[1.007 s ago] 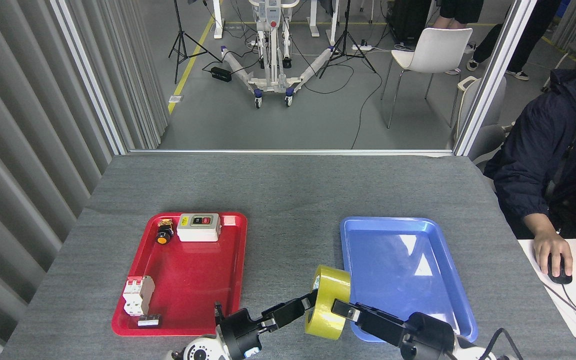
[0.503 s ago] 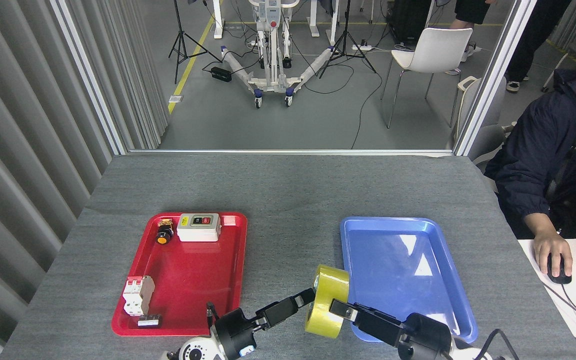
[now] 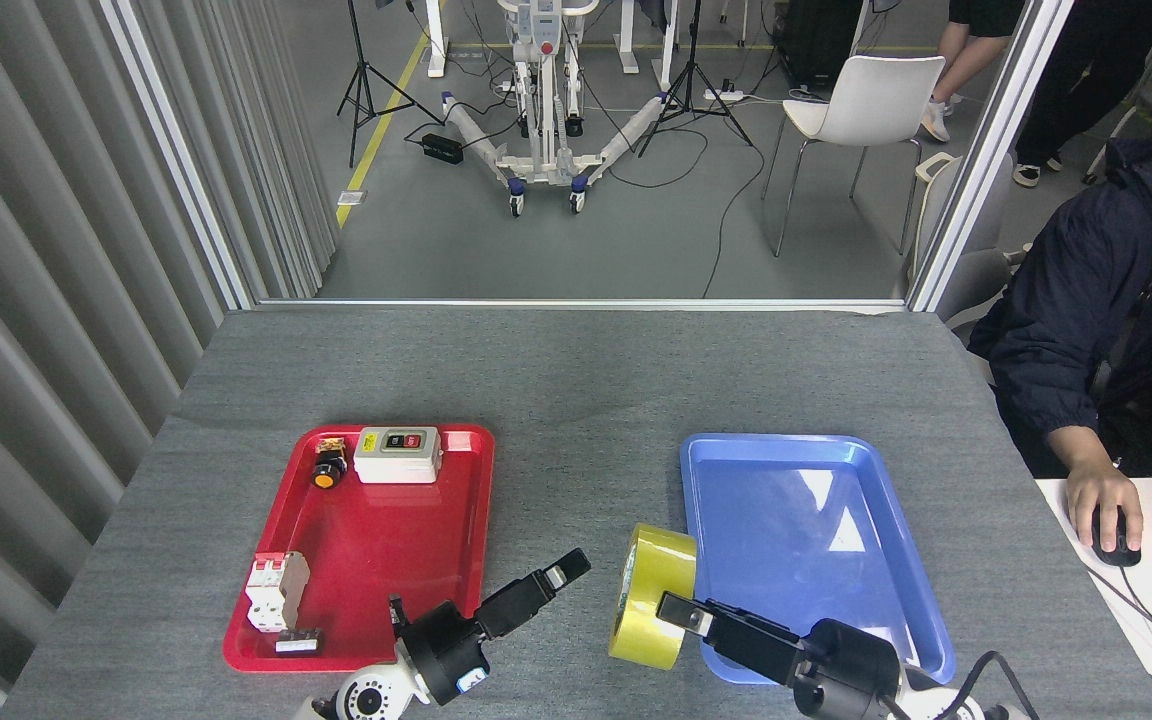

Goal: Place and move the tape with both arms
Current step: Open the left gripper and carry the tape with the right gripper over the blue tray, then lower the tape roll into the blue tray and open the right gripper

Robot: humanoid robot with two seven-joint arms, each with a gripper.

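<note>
Beside the blue tray (image 3: 911, 600), my left claw (image 3: 561, 567) has let go and backed off — apparently closed, empty — so my right claw (image 3: 681, 615) alone grips the tape (image 3: 648, 600) for placing.

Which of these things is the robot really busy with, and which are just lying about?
In use:
- tape
- right hand, holding the tape
- left hand, apart from it
- blue tray, beside the tape

Lying about:
- red tray
- grey switch box
- yellow-capped push button
- white breaker
</note>
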